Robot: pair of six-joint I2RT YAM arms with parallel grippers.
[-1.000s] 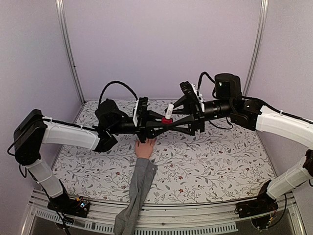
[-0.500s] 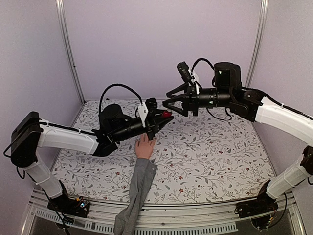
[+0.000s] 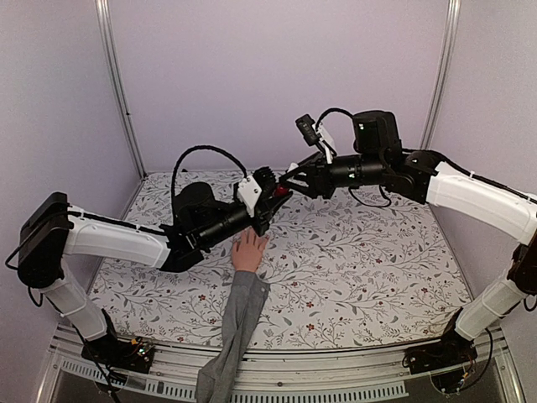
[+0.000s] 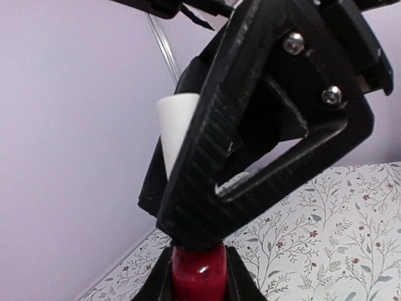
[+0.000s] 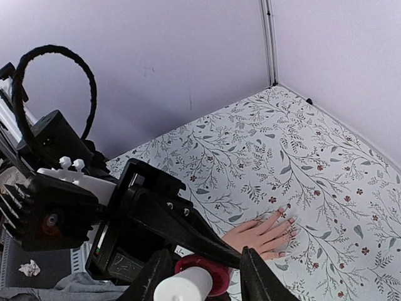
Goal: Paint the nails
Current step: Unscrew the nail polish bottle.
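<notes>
The peach mannequin hand [image 3: 249,250] lies flat on the flowered cloth, its grey sleeve [image 3: 239,319] running toward the near edge. Its nails [image 5: 287,217] show pinkish at the spread fingertips in the right wrist view. My left gripper [image 3: 275,195] is shut on the small red polish bottle [image 3: 284,191] and holds it in the air above and behind the hand; the bottle [image 4: 199,276] sits between its fingers. My right gripper [image 3: 294,180] straddles the bottle's white cap [image 5: 185,285], jaws narrowed with a small gap still showing on one side. The cap also shows in the left wrist view [image 4: 178,125].
The flowered cloth [image 3: 361,269] covers the table. Lilac walls with metal corner posts [image 3: 117,84] close in the back and sides. The left arm's black cable [image 3: 197,155] loops above it. The two grippers meet nose to nose above the table's back centre.
One second ago the right gripper was wide open around the cap, then it moved toward the back of the table. Now it is at the cap with narrower jaws. The left gripper swung the bottle toward the back.
</notes>
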